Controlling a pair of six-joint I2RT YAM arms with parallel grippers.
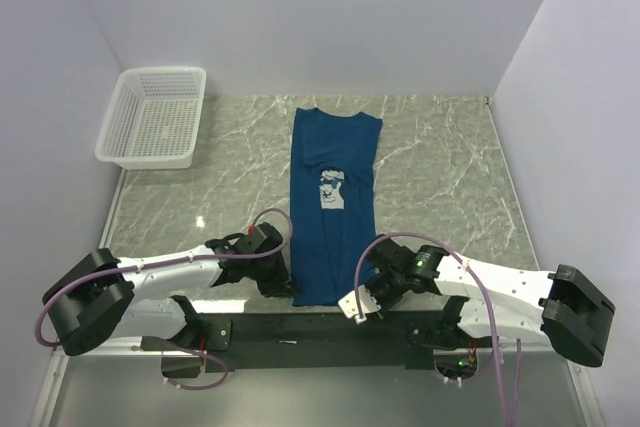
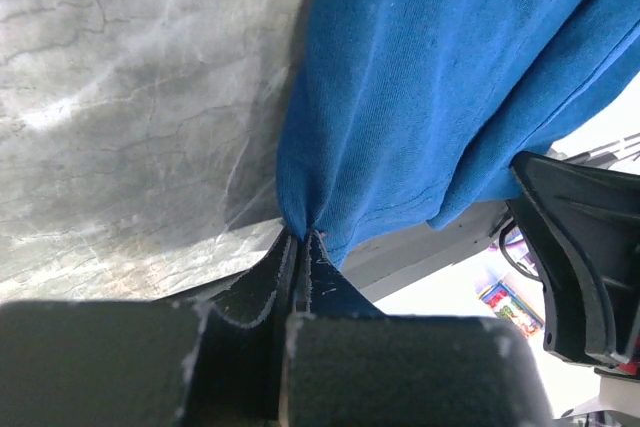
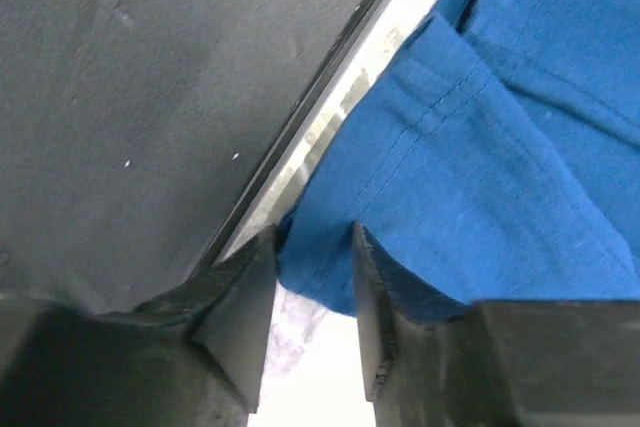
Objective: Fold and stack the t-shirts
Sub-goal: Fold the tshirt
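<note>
The dark blue t-shirt [image 1: 335,222] lies folded lengthwise into a narrow strip down the middle of the table, with its pale print [image 1: 333,190] facing up. My left gripper [image 1: 286,287] is at the shirt's near left corner. In the left wrist view the left gripper [image 2: 303,237] is shut on a pinch of the blue cloth [image 2: 440,87], which gathers into the tips. My right gripper [image 1: 362,297] is at the near right corner. In the right wrist view the right gripper [image 3: 315,242] stands open, with the hemmed corner of the shirt [image 3: 500,147] between its fingers [image 3: 372,267].
A white mesh basket [image 1: 155,117] stands at the far left of the marble table [image 1: 450,177]. The black base rail [image 1: 320,332] runs along the near edge just in front of the shirt's hem. White walls close in the back and both sides.
</note>
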